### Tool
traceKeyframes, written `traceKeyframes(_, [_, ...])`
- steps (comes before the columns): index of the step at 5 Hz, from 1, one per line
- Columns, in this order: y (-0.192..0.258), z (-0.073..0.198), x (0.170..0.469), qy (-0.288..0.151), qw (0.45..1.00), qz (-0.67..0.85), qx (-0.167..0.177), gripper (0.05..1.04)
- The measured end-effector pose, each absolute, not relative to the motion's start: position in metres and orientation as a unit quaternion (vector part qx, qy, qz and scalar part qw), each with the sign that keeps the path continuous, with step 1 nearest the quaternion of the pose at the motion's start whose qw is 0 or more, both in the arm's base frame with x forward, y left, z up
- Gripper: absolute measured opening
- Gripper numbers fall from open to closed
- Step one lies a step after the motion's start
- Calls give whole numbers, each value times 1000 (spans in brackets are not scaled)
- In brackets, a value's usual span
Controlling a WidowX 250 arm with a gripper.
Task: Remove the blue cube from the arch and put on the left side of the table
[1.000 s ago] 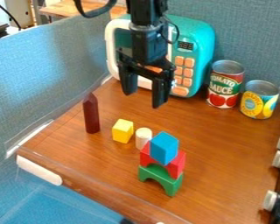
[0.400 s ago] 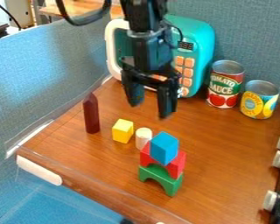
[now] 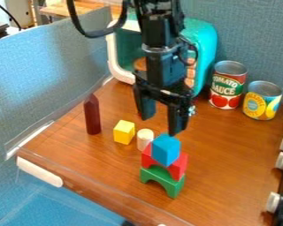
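Observation:
The black gripper (image 3: 162, 125) hangs open with nothing between its fingers, just above and behind the blocks. One fingertip overlaps the top edge of the blue cube in the view; whether they touch I cannot tell. The blue cube (image 3: 166, 150) rests tilted on top of the red arch (image 3: 178, 166), which stands on the green arch (image 3: 162, 178). At the left is a grey-blue wall.
Left of the stack stand a white cylinder (image 3: 145, 138), a yellow block (image 3: 124, 132) and a dark red pointed block (image 3: 92, 114). Behind are a teal toy microwave (image 3: 205, 44), a tomato can (image 3: 227, 85) and a yellow can (image 3: 262, 100). Stove knobs (image 3: 282, 160) line the right edge.
The open gripper has come lower and to the right, from in front of the microwave toward the stack. The blue cube and other blocks have stayed where they were.

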State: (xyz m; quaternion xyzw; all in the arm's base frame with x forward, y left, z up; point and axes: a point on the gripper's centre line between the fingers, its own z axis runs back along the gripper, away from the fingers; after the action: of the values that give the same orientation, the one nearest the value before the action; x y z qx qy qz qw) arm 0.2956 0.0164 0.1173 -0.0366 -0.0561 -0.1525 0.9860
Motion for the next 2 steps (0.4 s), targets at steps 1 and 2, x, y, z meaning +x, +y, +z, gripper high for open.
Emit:
traceKeyframes(1, [14,114,294,-54,986,-153,-33,1000])
traceKeyframes(2, [13,113,295,-54,987,-149,-29,1000])
